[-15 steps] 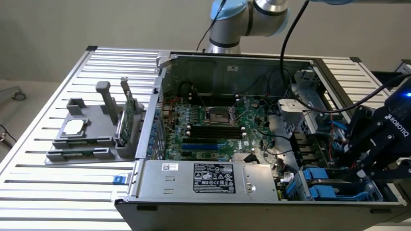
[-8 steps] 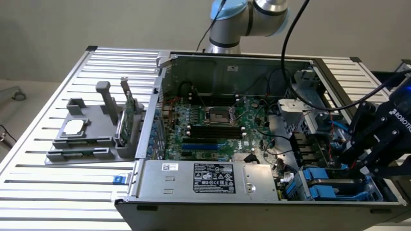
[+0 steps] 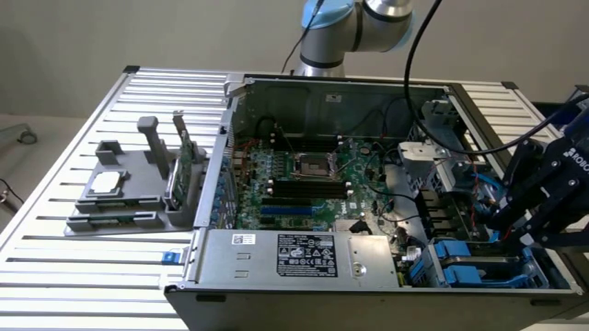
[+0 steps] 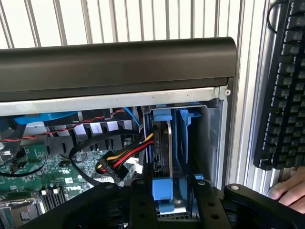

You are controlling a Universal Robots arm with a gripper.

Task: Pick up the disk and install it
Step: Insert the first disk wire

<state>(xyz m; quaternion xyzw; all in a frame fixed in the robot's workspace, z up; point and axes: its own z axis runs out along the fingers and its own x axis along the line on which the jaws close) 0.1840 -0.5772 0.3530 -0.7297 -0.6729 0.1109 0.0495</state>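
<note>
Blue carrier rails frame the disk, which stands on edge in the drive bay at the case's 4 o'clock corner. The gripper is part open just above the bay, holding nothing; the disk sits in the bay, already released.

Disk: dark metal edge w/ blue plastic rails.
Gripper: black.
PC case: grey metal, black front edge; white & black labels on near panel.
Motherboard: green, black slots, one blue slot.
Cable bundle: black, red, yellow.
Table: silver, ribbed w/ parallel slats.
Fixture: grey, at exterior view's left.
Keyboard: black.
</note>
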